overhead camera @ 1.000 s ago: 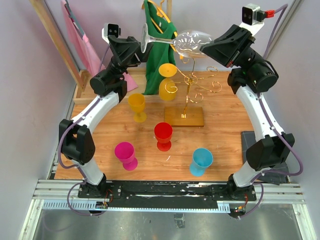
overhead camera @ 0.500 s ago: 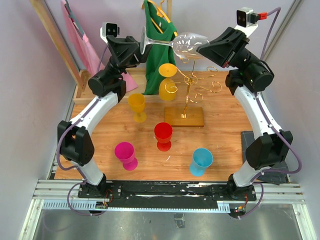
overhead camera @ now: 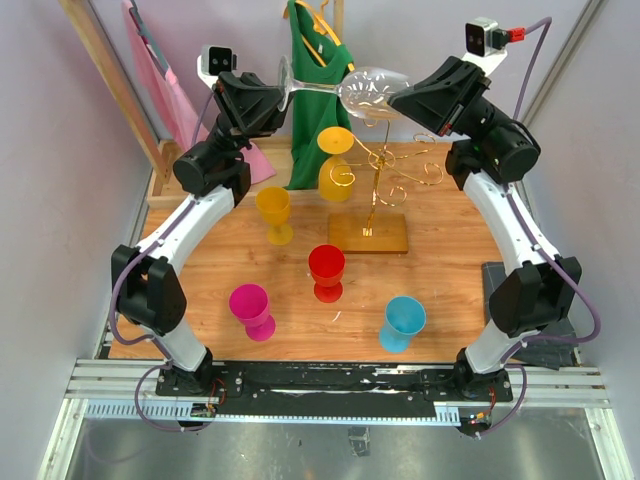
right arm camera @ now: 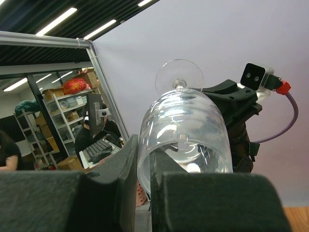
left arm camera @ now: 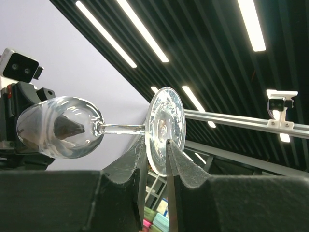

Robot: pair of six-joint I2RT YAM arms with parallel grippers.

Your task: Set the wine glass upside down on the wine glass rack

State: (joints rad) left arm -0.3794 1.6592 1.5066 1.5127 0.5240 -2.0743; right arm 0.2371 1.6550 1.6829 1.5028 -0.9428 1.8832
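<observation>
Clear wine glass lies sideways (disc foot in left gripper).

A wooden desk stands between pale lilac walls. At its far side, a wooden frame stands with a pink garment and a green garment. Overhead, a dark slatted ceiling carries long white strip lights. Beyond a metal rail, storage shelves hold boxes in a dimmer room.
</observation>
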